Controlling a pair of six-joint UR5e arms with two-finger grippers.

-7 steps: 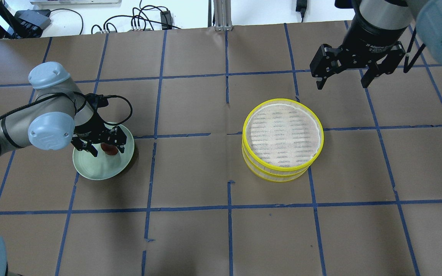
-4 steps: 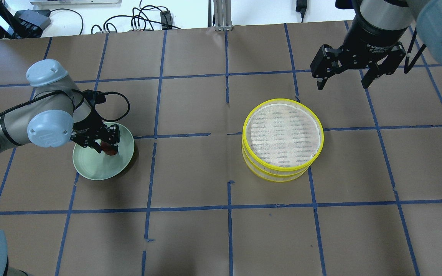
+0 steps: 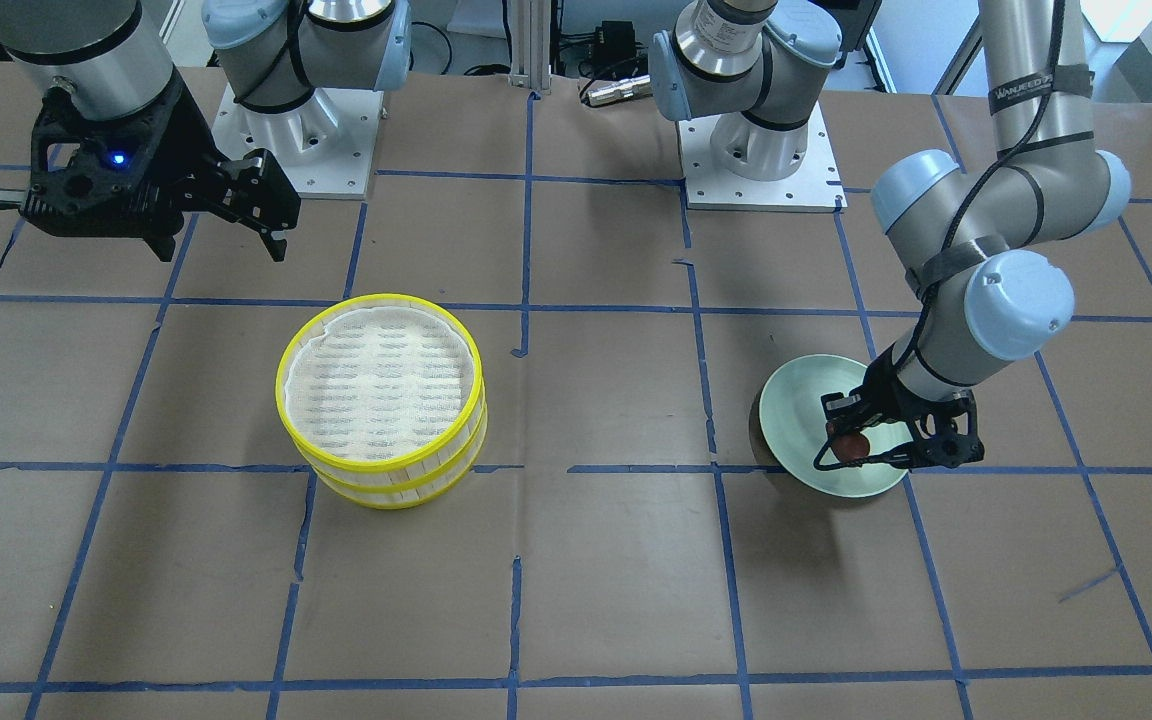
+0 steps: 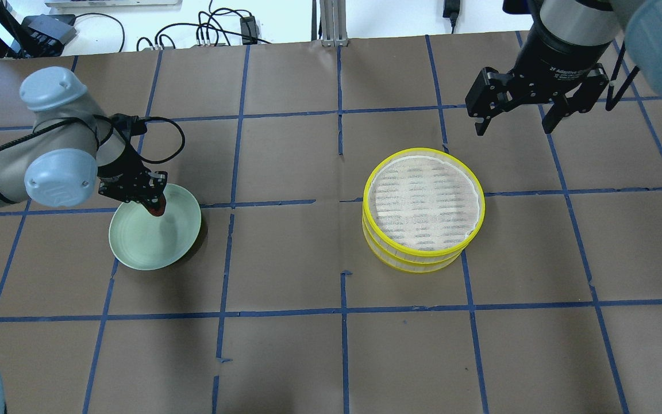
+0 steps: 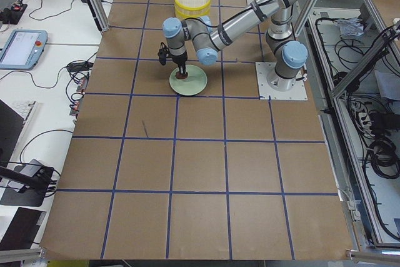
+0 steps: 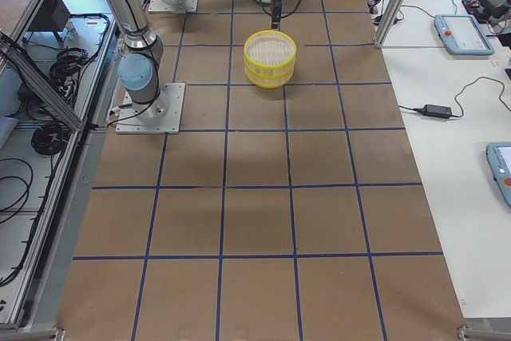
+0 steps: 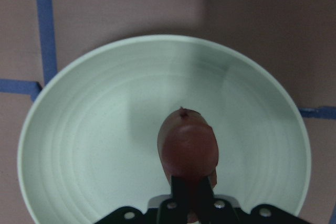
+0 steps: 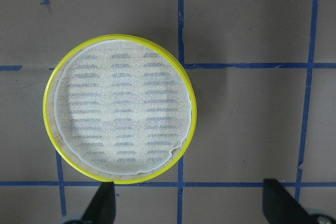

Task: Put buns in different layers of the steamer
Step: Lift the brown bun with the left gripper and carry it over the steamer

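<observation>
L pincer (image 4: 157, 208) grips red-brown bun (image 7: 187, 148) over plate (image 7: 94, 129), tips mostly hidden.

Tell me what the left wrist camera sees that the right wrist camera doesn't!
Only the left wrist camera shows the pale green plate and the reddish-brown bun, pinched in the left claw. Only the right wrist camera shows the steamer stack, with its yellow rim, white mesh and nothing in the top layer, and the right claw, which is open. Both show the brown table with blue tape lines.
</observation>
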